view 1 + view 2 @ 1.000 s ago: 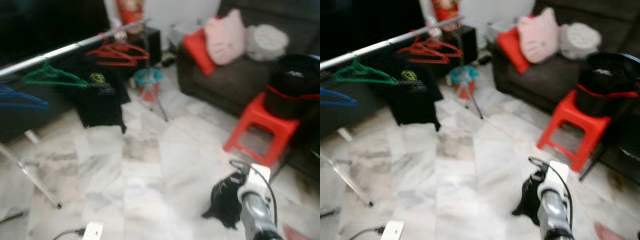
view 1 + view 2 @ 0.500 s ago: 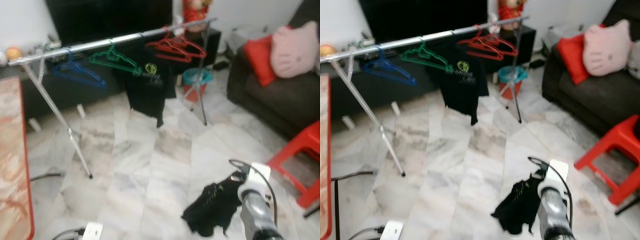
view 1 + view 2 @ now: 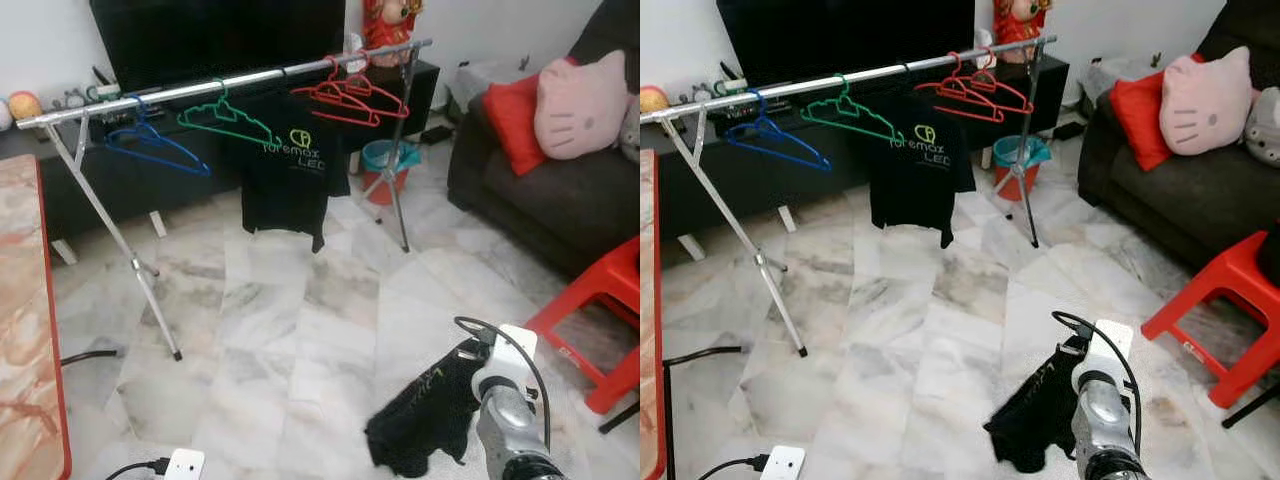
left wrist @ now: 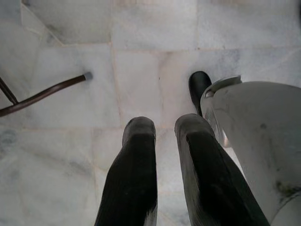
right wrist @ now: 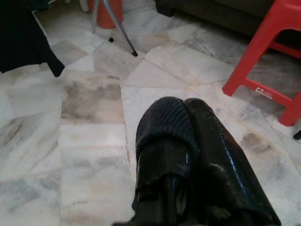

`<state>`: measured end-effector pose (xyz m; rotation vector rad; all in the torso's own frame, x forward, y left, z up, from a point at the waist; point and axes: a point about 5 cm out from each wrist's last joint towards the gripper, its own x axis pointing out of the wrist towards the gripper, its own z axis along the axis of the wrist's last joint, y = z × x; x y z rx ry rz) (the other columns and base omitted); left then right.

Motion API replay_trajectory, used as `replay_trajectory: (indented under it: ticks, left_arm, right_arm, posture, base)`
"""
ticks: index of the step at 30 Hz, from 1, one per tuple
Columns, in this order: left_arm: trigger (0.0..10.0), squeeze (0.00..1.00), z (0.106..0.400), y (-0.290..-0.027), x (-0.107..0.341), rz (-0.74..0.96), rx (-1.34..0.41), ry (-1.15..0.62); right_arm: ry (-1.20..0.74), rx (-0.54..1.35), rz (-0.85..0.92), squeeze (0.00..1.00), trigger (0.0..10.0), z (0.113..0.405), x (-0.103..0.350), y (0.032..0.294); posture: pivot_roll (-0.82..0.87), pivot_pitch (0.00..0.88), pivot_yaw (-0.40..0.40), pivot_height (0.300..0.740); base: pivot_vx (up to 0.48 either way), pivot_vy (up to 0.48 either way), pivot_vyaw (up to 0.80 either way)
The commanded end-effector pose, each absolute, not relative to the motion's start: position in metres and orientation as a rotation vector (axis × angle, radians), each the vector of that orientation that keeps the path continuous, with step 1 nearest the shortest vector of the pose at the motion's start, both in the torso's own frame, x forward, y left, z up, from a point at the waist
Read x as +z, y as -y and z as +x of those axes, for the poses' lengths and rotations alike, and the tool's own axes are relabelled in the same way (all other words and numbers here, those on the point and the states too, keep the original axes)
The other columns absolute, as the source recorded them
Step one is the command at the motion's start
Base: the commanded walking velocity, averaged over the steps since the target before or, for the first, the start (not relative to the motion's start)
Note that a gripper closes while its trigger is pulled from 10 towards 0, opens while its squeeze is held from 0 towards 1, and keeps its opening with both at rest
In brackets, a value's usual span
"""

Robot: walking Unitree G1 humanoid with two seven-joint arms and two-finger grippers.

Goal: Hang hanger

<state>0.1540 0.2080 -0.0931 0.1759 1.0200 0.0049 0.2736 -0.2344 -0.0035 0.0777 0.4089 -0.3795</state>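
Observation:
A silver clothes rail (image 3: 220, 85) crosses the room on slanted legs. On it hang a blue hanger (image 3: 155, 150), a green hanger (image 3: 230, 122), red hangers (image 3: 350, 98) and a black T-shirt (image 3: 288, 175) with yellow print. Low at the front right, my right gripper (image 5: 186, 117) is shut on a crumpled black garment (image 3: 425, 420) that droops towards the floor. The cloth covers one of its fingers (image 5: 164, 122). My left gripper (image 4: 164, 129) points down at the marble floor, fingers close together with nothing between them.
A dark sofa (image 3: 560, 190) with a pink cushion (image 3: 585, 100) and a red cushion (image 3: 515, 115) stands at the right, a red stool (image 3: 600, 320) in front of it. A red bin with a teal liner (image 3: 388, 165) sits behind the rail. A red-edged marble table (image 3: 25, 330) is at the left, the white camera mount on my left arm shows at the bottom.
The camera has swung left, bringing the whole rail into view and sharpening the picture. The right gripper has kept its hold on the black garment.

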Motion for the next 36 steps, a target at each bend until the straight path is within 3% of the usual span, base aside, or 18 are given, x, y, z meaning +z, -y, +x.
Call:
replay_trajectory:
  ticks: [1, 5, 36]
  left_arm:
    - [10.0, 0.0, 0.154, -0.209, -0.093, 0.185, 0.002, -1.023]
    - [10.0, 0.0, 0.154, -0.209, -0.093, 0.185, 0.001, -1.022]
    - [10.0, 0.0, 0.15, -0.209, -0.094, 0.2, -0.023, -1.032]
  right_arm:
    - [-0.394, -0.402, 0.079, 0.0, 10.0, 0.278, 0.002, 0.238]
    - [-0.362, -0.414, 0.087, 0.0, 10.0, 0.28, 0.005, 0.24]
    - [-0.259, -0.377, 0.011, 0.0, 10.0, 0.285, 0.015, 0.23]
  posture:
    - [0.02, 0.0, -0.004, 0.74]
    - [0.02, 0.0, -0.004, 0.74]
    - [0.01, 0.0, 0.005, 0.74]
  base:
    - [0.27, 0.0, -0.59]
    - [0.273, 0.0, -0.74]
    - [0.283, 0.0, 0.0]
